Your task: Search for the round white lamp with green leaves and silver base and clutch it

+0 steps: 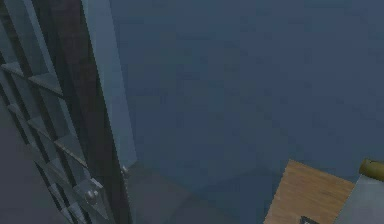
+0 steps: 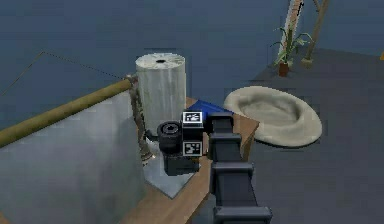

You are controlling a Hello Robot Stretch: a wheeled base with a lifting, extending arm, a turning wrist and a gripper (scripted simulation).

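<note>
Pincer (image 2: 148,148): dark body with two thin fingers at far end of arm (image 2: 234,178), just left of two white marker squares (image 2: 191,121). Set low against the near left side of a white cylinder; whether touching it or only beside it, cannot tell. Grip state not readable from these views. Cannot tell whether anything is held, since the cylinder stands on the table directly behind the fingers.

White cylinder (image 2: 162,90): tall, round, ribbed, flat-topped, pale white-grey; closest match to the lamp sought. Upright on the wooden tabletop (image 2: 172,208), toward its far edge, next to the wooden rail.

Arm: dark square bar rising from the arm side view's bottom edge, reaching over the tabletop.

Blue flat item (image 2: 212,105): on the tabletop, just right of the cylinder, behind the marker squares.

Wooden rail (image 2: 60,112): slanting along the top of a grey panel (image 2: 70,168), at the arm side view's left.

Cream cushion (image 2: 276,115): large, round, dished; on the dark blue floor beyond the table's right corner.

Potted plant (image 2: 285,52): small, far back, near a pale upright frame (image 2: 297,18).

Dark gridded shelving (image 1: 55,130): at the forward view's left, beside a blue wall (image 1: 240,90).

Tabletop corner (image 1: 310,198): forward view's lower right.
</note>
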